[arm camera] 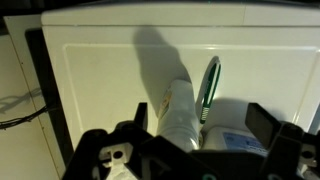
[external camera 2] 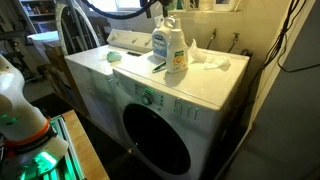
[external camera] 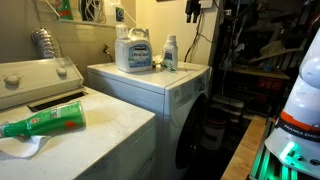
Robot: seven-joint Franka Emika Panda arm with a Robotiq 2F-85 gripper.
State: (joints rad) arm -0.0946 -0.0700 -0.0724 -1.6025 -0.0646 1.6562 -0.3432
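In the wrist view my gripper (arm camera: 203, 118) is open, with one dark finger on each side. It hangs over the white dryer top (arm camera: 100, 70). Between the fingers are a slim white bottle (arm camera: 178, 115) and a green-handled brush (arm camera: 210, 85), with a big white detergent jug (arm camera: 240, 142) beside them. Nothing is held. In both exterior views the jug (external camera: 133, 50) and the small bottle (external camera: 170, 52) (external camera 2: 174, 50) stand on the dryer (external camera 2: 190, 85). A dark shape at the top edge (external camera: 194, 8) seems to be the gripper above them.
A green spray bottle (external camera: 45, 122) lies on a white cloth on the washer (external camera: 110, 135) next to the dryer. A crumpled white cloth (external camera 2: 210, 62) lies behind the bottles. The dryer has a round dark door (external camera 2: 155, 140). The arm's white base with a green light (external camera: 298, 110) stands on a wooden bench.
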